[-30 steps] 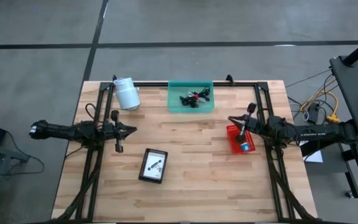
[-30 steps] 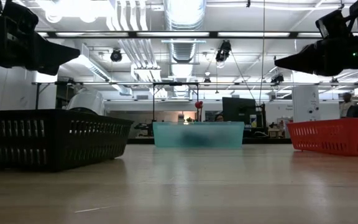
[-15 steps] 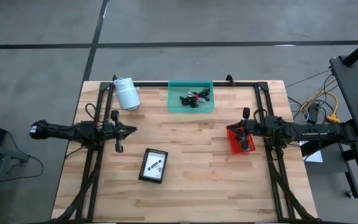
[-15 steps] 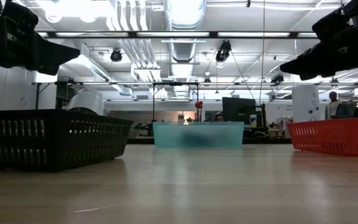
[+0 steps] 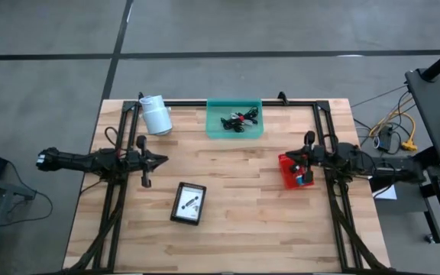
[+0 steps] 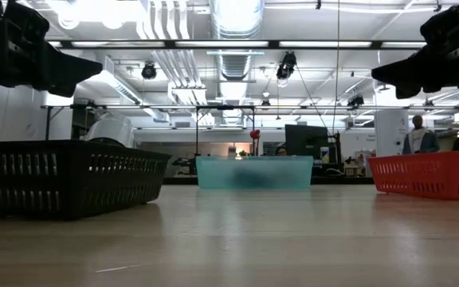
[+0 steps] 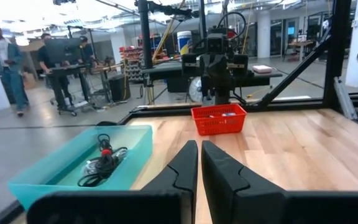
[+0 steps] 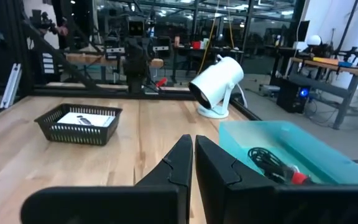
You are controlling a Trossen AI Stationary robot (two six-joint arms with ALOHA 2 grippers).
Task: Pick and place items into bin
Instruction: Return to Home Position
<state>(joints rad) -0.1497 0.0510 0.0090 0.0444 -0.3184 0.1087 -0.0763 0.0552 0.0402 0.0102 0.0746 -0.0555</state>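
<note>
The teal bin (image 5: 234, 120) at the table's far edge holds a tangle of black and red-black cables (image 5: 239, 119), also seen as cables (image 7: 101, 163) in the left wrist view. A black basket (image 5: 189, 203) holds white printed cards (image 8: 86, 118). A red basket (image 5: 290, 177) holds a small blue piece (image 5: 304, 180). My left gripper (image 5: 162, 159) hovers shut above the table's left half, pointing right. My right gripper (image 5: 296, 160) is shut and hangs above the red basket, pointing left. In the low view, both grippers, left (image 6: 94, 73) and right (image 6: 379, 76), are well above the table.
A white cylindrical lamp (image 5: 156, 114) stands at the far left corner. Black frame rails (image 5: 113, 206) run along both sides and the far edge of the table. Bare wood lies in the middle and near parts (image 5: 243, 229). People stand in the room beyond.
My right gripper has drawn back toward the table's right edge and turned from a slant toward the far edge to level, pointing left over the red basket. It has stayed shut. My left arm has kept still.
</note>
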